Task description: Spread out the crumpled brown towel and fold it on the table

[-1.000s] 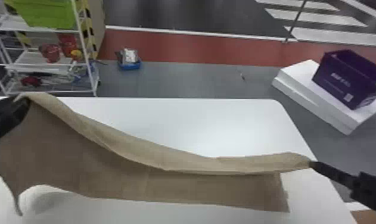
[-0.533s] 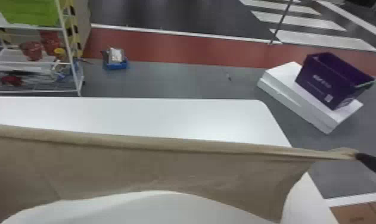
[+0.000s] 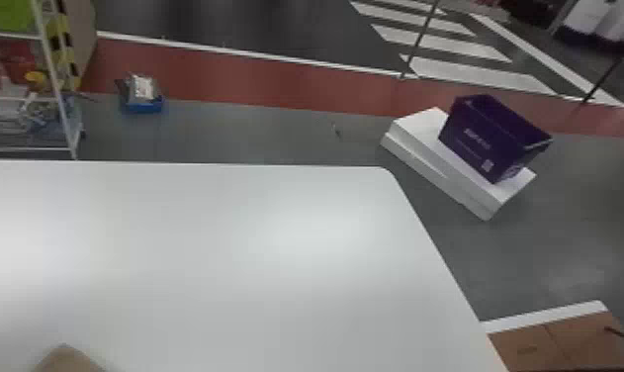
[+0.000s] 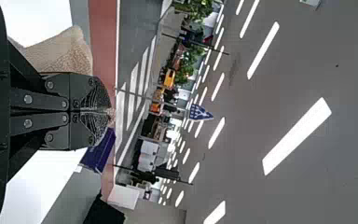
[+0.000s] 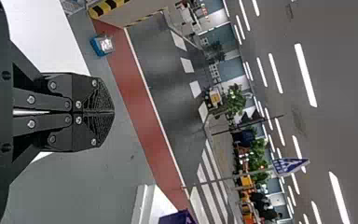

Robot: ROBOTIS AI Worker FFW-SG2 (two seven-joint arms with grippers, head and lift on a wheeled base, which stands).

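Observation:
A small peak of the brown towel (image 3: 67, 360) shows at the head view's bottom edge, left of centre, over the white table (image 3: 256, 247). In the left wrist view my left gripper (image 4: 107, 112) is shut on the towel; the cloth (image 4: 65, 52) spreads out beside its fingers, and a little of it shows at the fingertips. My right gripper (image 5: 112, 112) is shut in the right wrist view, its fingertips pressed together with no cloth seen at them.
Past the table's right side, a purple bin (image 3: 491, 136) stands on white slabs (image 3: 424, 143) on the floor. A white shelf rack (image 3: 58, 99) stands beyond the table at the left. A blue tray (image 3: 145, 104) lies on the floor behind the table.
The towel, stretched across the head view before, has dropped down to the bottom edge. The right gripper, earlier at the right with a towel end, has left the head view. That view has shifted somewhat.

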